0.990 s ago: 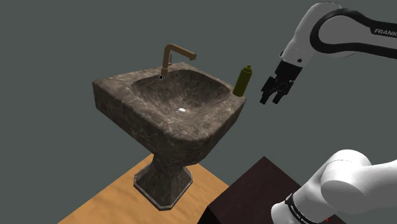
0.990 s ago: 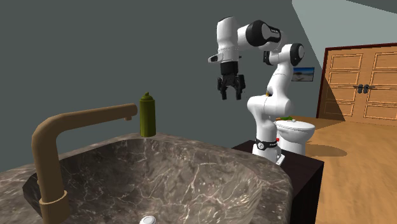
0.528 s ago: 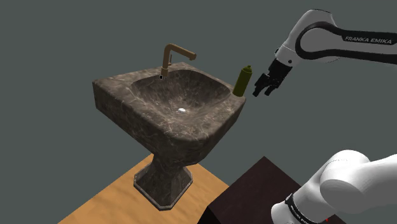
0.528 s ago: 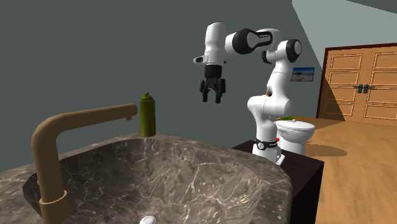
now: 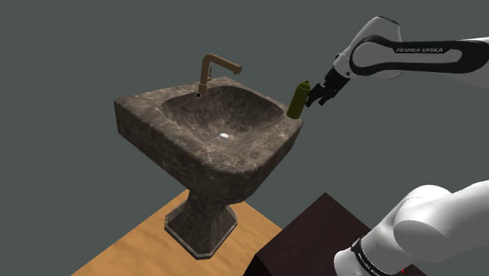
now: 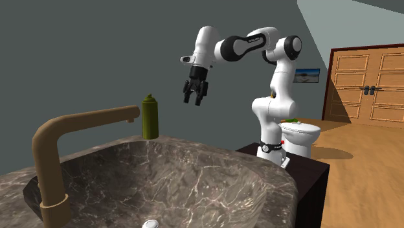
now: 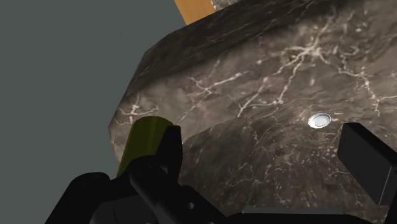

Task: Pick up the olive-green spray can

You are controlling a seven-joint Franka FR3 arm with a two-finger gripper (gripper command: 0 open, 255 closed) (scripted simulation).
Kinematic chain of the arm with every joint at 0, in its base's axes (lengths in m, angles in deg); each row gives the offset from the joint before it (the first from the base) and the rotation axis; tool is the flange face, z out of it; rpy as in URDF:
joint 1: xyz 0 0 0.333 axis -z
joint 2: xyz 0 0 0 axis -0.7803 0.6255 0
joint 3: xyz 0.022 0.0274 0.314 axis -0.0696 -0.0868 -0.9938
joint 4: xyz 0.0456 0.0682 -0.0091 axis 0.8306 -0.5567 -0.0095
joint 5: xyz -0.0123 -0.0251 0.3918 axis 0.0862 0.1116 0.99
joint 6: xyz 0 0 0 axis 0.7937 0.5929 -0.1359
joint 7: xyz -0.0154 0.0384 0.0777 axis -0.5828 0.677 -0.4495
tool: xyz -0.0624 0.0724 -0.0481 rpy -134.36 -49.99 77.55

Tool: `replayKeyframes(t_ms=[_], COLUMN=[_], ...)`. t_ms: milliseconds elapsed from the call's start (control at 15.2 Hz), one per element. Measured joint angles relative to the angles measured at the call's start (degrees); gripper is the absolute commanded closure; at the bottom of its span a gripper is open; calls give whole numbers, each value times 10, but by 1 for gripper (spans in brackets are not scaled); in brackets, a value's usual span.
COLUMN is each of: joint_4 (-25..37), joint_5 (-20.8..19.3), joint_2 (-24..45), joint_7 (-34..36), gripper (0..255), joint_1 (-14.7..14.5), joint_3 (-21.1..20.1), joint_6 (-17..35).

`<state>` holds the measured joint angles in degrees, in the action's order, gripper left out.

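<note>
Shoulder view: the can [image 5: 298,99] stood upright on the sink's [image 5: 141,118] right corner, with the gripper [image 5: 318,96] just beside it.

Second exterior view: the gripper [image 6: 193,97] hung apart from the can [image 6: 150,117], its jaws spread.

Wrist view: the can [image 7: 141,141] lay outside one finger [image 7: 170,149], not between the two. Advancing that way could have knocked it off the rim.

Dim even light, faint shadows, crisp edges
</note>
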<state>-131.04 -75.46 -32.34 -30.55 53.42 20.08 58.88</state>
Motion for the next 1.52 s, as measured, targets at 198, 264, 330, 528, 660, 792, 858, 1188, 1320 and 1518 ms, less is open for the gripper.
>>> replayKeyframes(t_ms=[198, 264, 330, 528, 660, 792, 858, 1188, 1320, 1518], joint_4=[24, 34, 45, 87, 114, 139, 154, 156, 143, 134], joint_5=[3, 7, 11, 32, 51, 75, 89, 120, 125, 134], joint_2=[35, 50, 61, 106, 135, 163, 177, 203, 205, 212], joint_7=[-35, -45, -58, -93, -122, -149, -165, -199, -204, -212], gripper=[0, 0, 0, 0, 0, 0, 0, 0, 0, 255], joint_1=[-1, -2, -4, -11, -16, -22, -24, -27, -28, -29], joint_3=[25, 31, 39, 60, 76, 88, 96, 107, 108, 109], joint_6=[52, 69, 83, 124, 152, 178, 189, 229, 243, 259])
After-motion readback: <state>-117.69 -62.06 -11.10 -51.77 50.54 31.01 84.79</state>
